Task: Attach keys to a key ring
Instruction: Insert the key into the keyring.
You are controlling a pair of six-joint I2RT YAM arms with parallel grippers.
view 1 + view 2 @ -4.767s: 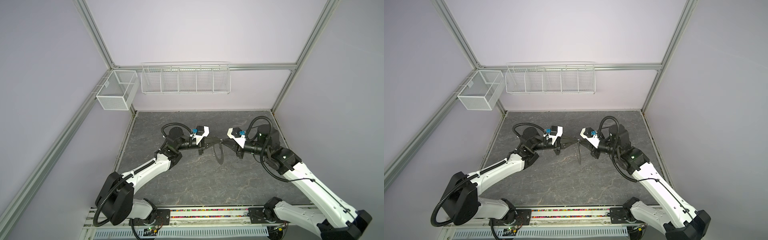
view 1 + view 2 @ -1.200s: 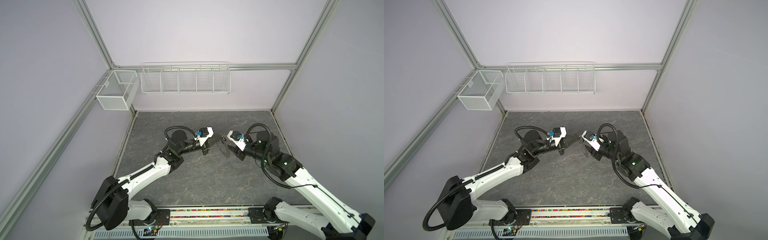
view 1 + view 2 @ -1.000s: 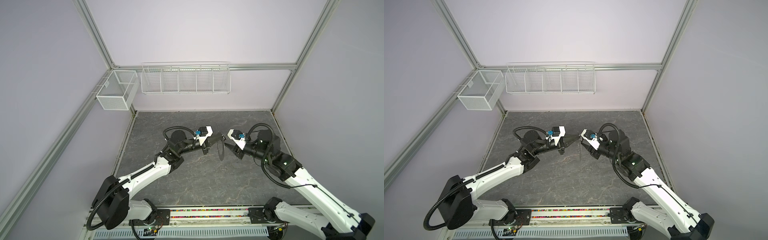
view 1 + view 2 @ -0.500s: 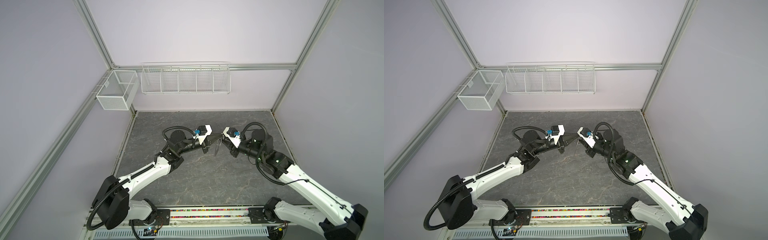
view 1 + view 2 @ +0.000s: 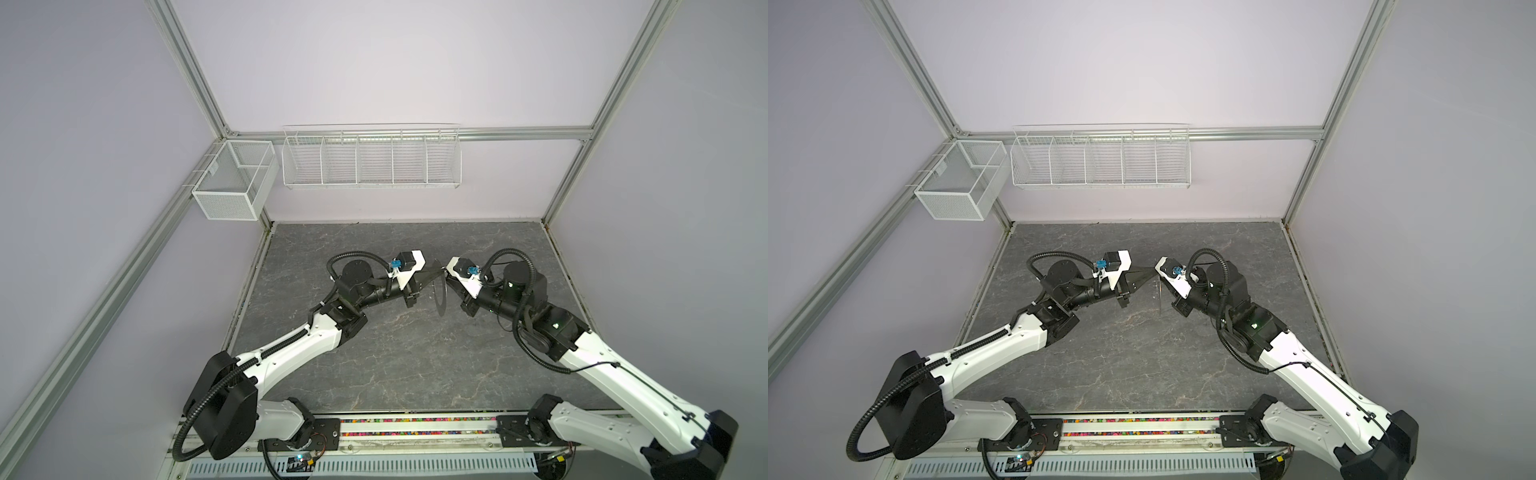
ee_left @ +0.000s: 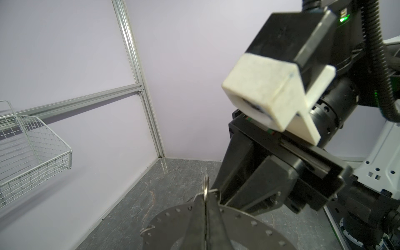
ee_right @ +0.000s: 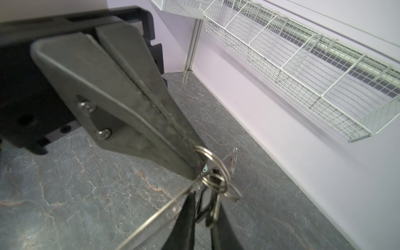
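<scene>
The left claw [image 6: 204,195] was fully closed on a small wire loop [image 7: 205,154] at the rim of the key ring [image 5: 440,293]. This flat grey disc hung on edge between the 2 claws, over the table [image 5: 374,353]. The right claw [image 6: 220,200] stood tip to tip with the left, its fingers [image 7: 187,218] nearly together about a silvery key [image 7: 213,214] and further loops. A firm hold there could not be confirmed. 1 pale green tag [image 7: 205,167] showed at the left tips.

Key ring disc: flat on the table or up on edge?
On edge: the key ring is a thin sliver in both top views, rim clamped by the left gripper.
</scene>
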